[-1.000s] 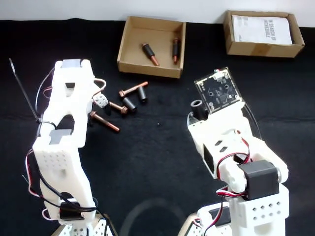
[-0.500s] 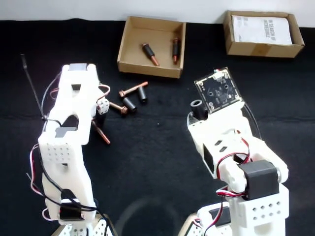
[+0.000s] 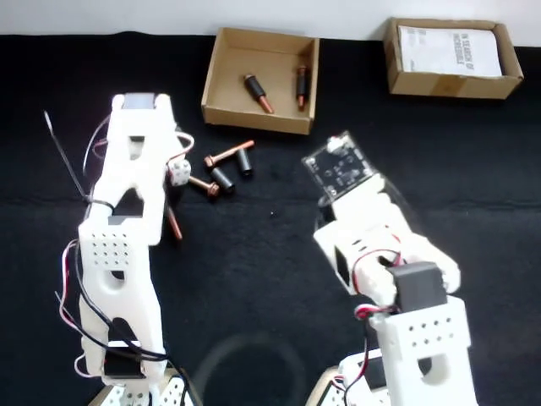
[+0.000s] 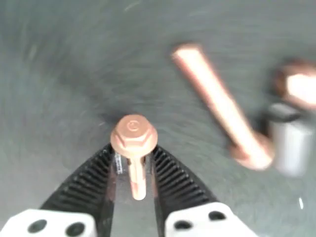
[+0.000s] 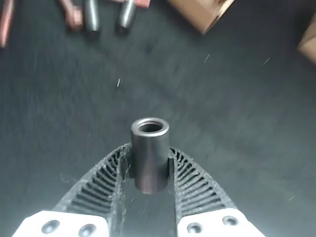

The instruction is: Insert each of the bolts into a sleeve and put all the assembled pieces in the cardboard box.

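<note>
black tabletop [image 3: 270, 254] in the high view, and we can see the cardboard box [image 3: 254, 118] at the far side with two assembled pieces [image 3: 258, 93] lying inside. just in front of it sits a little cluster of loose bolts [image 3: 228, 155] and loose sleeves [image 3: 221, 179]. the left arm [image 3: 127, 211] stands right beside that cluster, with a copper bolt [image 3: 173, 225] poking out from under it. the right arm [image 3: 372, 237] is well apart from the pile. a second box [image 3: 448, 86] with a paper in it sits in the far corner.

left wrist view: the left gripper [image 4: 132, 149] has its fingers pinching that copper bolt by the shank, hex head facing us. another bolt and a sleeve lie blurred on the tabletop beyond.

right wrist view: the right gripper [image 5: 149, 150] has its fingers clamped on a dark sleeve [image 5: 149, 168], open end facing us, over bare tabletop. the loose parts and a corner of the cardboard box are farther off.
</note>
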Controlling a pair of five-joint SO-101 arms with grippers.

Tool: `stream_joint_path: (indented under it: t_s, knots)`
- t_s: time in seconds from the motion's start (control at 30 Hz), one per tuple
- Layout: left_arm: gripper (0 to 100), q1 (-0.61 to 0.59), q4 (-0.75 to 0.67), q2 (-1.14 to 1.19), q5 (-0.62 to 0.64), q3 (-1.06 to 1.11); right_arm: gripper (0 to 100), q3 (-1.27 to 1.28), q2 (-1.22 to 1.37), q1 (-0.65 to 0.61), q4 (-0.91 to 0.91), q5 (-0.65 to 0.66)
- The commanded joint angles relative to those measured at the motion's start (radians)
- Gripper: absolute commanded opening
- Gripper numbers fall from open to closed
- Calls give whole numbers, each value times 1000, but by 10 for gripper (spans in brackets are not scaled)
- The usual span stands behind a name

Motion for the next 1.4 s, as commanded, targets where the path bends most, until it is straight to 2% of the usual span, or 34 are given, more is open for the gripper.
stream_joint_path:
  t_s: [0.0,0.1,0.27,0.37,0.53,0.77,1.03,1.2,1.37]
  knots:
    - [8,42,20,-93,-132,-67,7,76,-19,5,-22,9]
    - [8,67,20,-196,-178,-62,7,130,-22,8,-127,-44]
    - [8,105,20,-354,-181,33,7,145,-24,45,-323,-387]
    - [8,128,20,-461,-183,157,7,163,-24,48,-440,-543]
    - [8,177,20,-679,-334,401,7,300,-24,44,-685,-692]
    - [8,211,20,-995,-358,624,7,469,-159,24,-869,-680]
    - [8,209,14,-1242,-358,785,7,788,-611,-82,-989,-445]
    - [8,205,-138,-1357,-358,951,7,972,-883,-102,-987,-339]
    - [8,208,-348,-1508,-353,1130,7,998,-865,-84,-995,-347]
